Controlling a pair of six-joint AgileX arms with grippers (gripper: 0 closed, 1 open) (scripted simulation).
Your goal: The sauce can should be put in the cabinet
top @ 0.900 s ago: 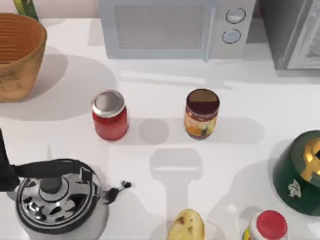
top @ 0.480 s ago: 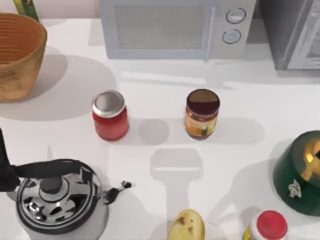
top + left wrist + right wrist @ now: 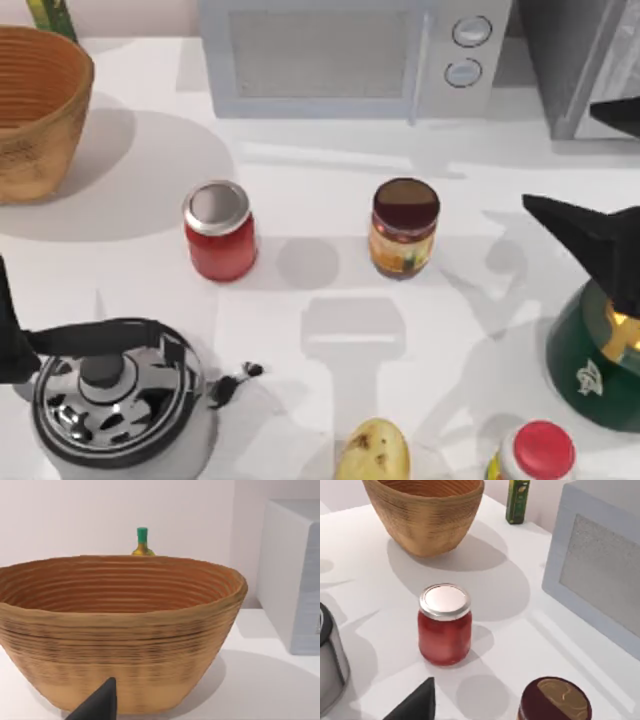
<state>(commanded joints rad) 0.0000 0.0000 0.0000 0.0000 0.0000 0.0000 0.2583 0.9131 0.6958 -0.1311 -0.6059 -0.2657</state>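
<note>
Compared w/ a moment ago: right hand (image 3: 585,185) now in from the right edge of top view, dark fingers (image 3: 580,235) above the green bowl (image 3: 590,365). Everything else on the tabletop (image 3: 320,170) unmoved. Fingers spread apart, wide open, holding nothing.

Sauce can (image 3: 404,228) upright near centre of tabletop, in front of the white microwave (image 3: 345,55), to the left of the right hand, apart from it, not touched. Red jar (image 3: 219,230) w/ silver lid further left. Cabinet (image 3: 580,65) at back right corner, partly in view.

Left hand (image 3: 97,705) parked at left side, facing the woven basket (image 3: 120,635); cannot tell how far open. Kettle (image 3: 115,395) at front left.
</note>
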